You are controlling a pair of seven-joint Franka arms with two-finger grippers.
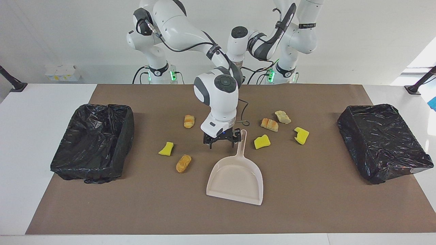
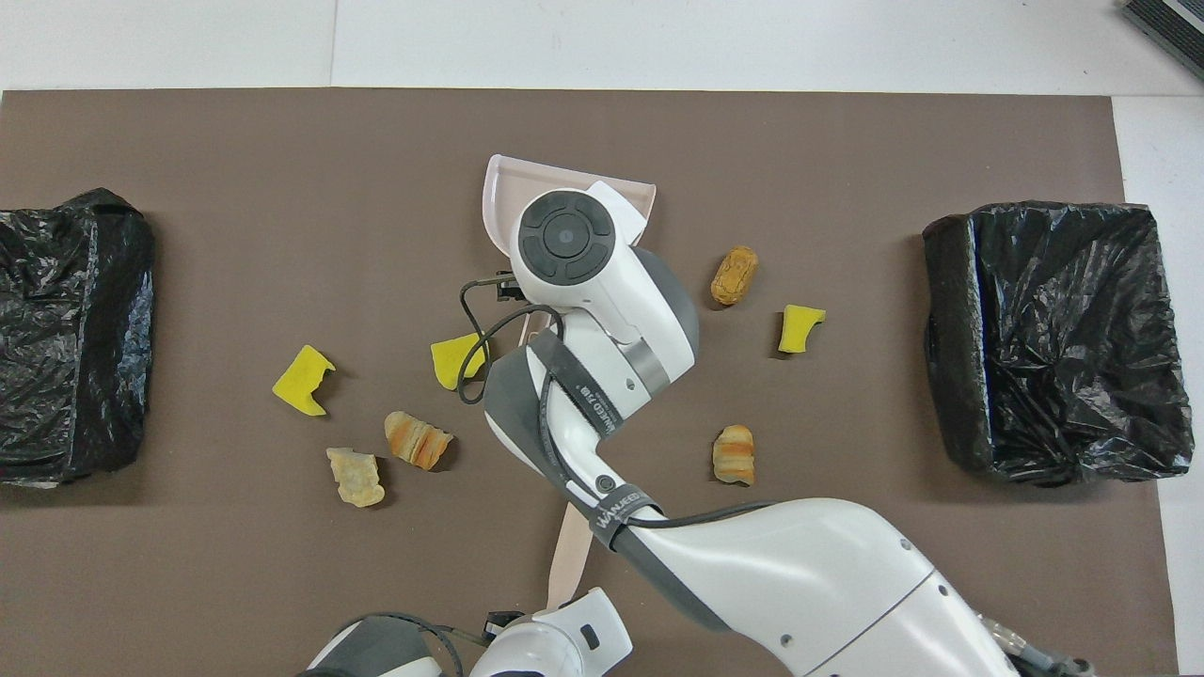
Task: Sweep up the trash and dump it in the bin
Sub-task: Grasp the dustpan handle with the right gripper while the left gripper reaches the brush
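Robots at the sweeping table: the right gripper [image 1: 222, 144] hangs low with its fingers spread open, gripping nothing, just at the nine o'clock side (facing view) of the handle of the beige plastic dustpan [image 1: 235, 177]. The handle points to twelve o'clock, toward the robots. The left gripper [image 2: 557, 609] sits at the robots' edge, fingers closed on the beige-handled hand brush [image 2: 567, 555], most of which is hidden under the right arm.

The step in hand looks like taking up the dustpan. To do it well, the open fingers should shift over to straddle the slim handle squarely and close near its middle, so the pan does not swivel or tip.

The trash [image 1: 262, 142], seven small yellow sponge and golden-brown bread-like scraps, lies loose on the brown mat [image 1: 306, 211]. With the pan as dial centre, three sit between nine and eleven o'clock and four between one and two. None is in the pan yet.

One yellow chunk lies just beside the handle and could be knocked. Black-bagged bins stand at nine [image 1: 93, 141] and three o'clock [image 1: 383, 141], well apart. The right arm, stretched over the brush, may crowd the left arm's sweep.
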